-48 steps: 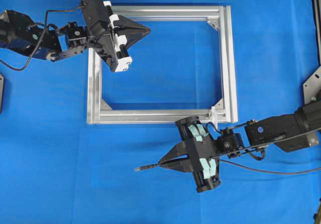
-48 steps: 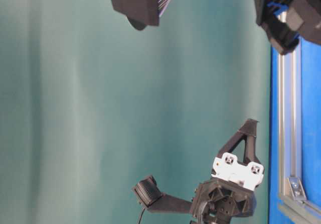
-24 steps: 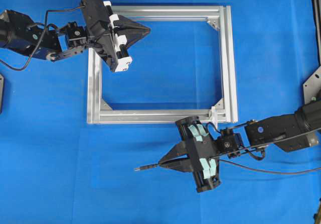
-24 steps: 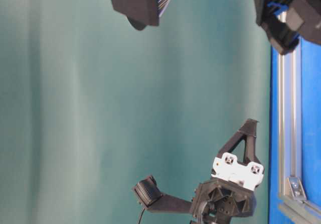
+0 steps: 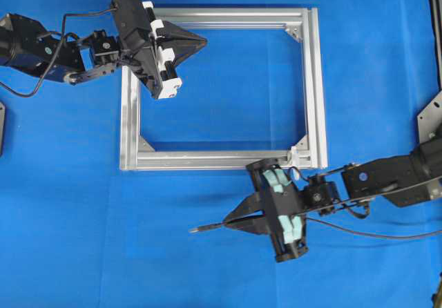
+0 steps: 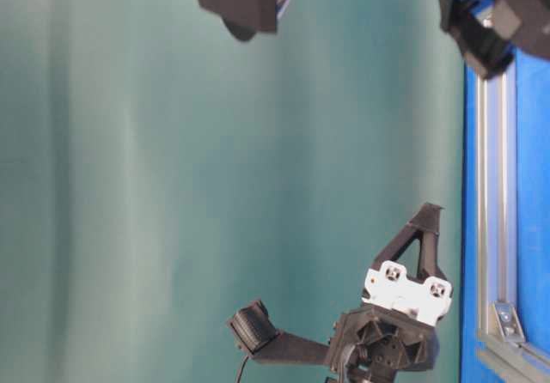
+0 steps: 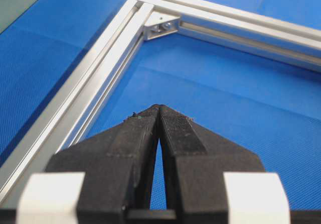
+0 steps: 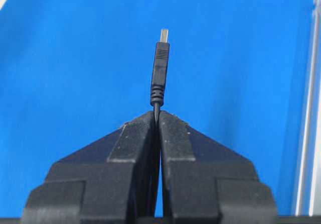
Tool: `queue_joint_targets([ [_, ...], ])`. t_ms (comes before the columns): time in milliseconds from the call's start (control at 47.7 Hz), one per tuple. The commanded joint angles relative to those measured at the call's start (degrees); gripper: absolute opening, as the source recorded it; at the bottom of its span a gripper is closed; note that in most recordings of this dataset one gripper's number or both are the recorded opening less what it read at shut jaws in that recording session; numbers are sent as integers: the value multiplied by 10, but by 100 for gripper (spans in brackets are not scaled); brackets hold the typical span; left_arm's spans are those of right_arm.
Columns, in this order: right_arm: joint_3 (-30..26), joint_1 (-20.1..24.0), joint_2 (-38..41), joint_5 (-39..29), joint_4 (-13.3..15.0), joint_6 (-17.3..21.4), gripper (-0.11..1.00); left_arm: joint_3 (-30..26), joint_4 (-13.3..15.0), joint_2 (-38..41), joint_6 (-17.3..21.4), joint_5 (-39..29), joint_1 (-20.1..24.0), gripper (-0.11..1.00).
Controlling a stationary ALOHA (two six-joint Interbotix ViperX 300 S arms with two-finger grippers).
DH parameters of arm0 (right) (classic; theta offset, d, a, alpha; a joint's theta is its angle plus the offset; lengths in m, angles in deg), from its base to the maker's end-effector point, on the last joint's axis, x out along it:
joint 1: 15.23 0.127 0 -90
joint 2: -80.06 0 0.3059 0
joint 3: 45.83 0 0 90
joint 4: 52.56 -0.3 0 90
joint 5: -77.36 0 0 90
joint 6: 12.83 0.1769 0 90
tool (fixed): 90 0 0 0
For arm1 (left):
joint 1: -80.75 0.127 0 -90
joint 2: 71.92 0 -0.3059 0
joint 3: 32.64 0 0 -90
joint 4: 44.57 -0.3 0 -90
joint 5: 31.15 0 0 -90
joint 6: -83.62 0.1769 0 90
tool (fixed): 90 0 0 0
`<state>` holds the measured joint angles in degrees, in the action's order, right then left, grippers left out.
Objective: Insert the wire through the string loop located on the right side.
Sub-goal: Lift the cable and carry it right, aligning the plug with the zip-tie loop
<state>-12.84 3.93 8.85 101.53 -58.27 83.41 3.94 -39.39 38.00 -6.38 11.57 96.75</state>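
My right gripper (image 5: 226, 223) is shut on the thin black wire (image 5: 207, 227) just behind its plug, below the silver frame's (image 5: 317, 80) bottom bar. The plug (image 8: 160, 68) sticks straight out past the gripper (image 8: 156, 115) over blue cloth, pointing left in the overhead view. The rest of the wire (image 5: 373, 235) trails off to the right. The small white string loop (image 5: 295, 153) stands on the frame's bottom right corner, just above the right gripper's body. My left gripper (image 5: 204, 42) is shut on nothing and hovers inside the frame's top left corner (image 7: 159, 107).
The frame lies flat on blue cloth, with triangular brackets (image 7: 161, 25) in its corners. A frame bar (image 8: 307, 133) runs along the right edge of the right wrist view. A metal fixture (image 5: 431, 118) sits at the right edge of the table.
The right gripper has shifted slightly to the right and turned a little, carrying the plug with it. The left arm has not moved.
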Motion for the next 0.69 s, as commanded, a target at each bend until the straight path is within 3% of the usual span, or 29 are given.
queue_joint_targets([
  [0,18,2,-34,4,-5,2,-4,-7,-2,-20,-1,3,1,0],
  [441,198,17,-171,8,-46,4,-4,-10,-2,-23,-1,3,1,0],
  [671,287,18,-272,-5,-52,4,-4,-14,-2,-23,-1,3,1,0],
])
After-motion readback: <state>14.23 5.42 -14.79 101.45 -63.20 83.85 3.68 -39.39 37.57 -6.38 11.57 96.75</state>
